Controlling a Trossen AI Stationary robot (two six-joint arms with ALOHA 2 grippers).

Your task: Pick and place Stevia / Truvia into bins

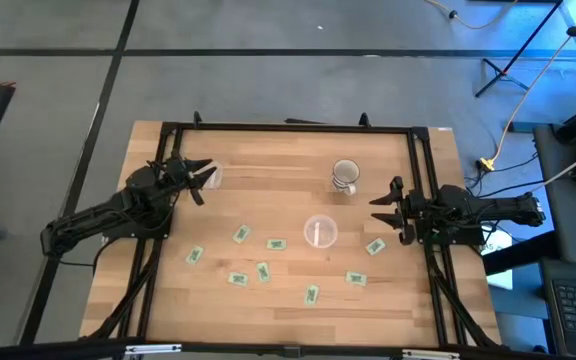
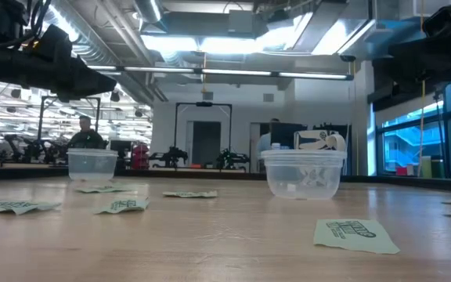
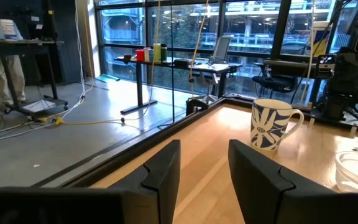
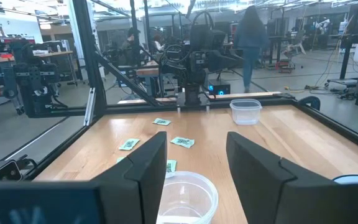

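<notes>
Several pale green sachets lie flat on the wooden table, among them one point(image 1: 241, 234), another point(image 1: 312, 294) and one nearest my right gripper point(image 1: 375, 247); some show in the right wrist view point(image 4: 182, 142). One clear cup point(image 1: 320, 231) stands mid-table and shows in the right wrist view point(image 4: 185, 196). A second clear cup point(image 1: 213, 177) stands at the far left, right by my left gripper point(image 1: 203, 178), which is open and empty point(image 3: 204, 168). My right gripper point(image 1: 383, 207) is open and empty point(image 4: 197, 162) at the table's right side, above the table.
A white mug with dark markings point(image 1: 345, 177) stands at the far middle and shows in the left wrist view point(image 3: 272, 124). A black frame point(image 1: 288, 127) runs round the table's edges. People show in the room beyond point(image 4: 252, 37).
</notes>
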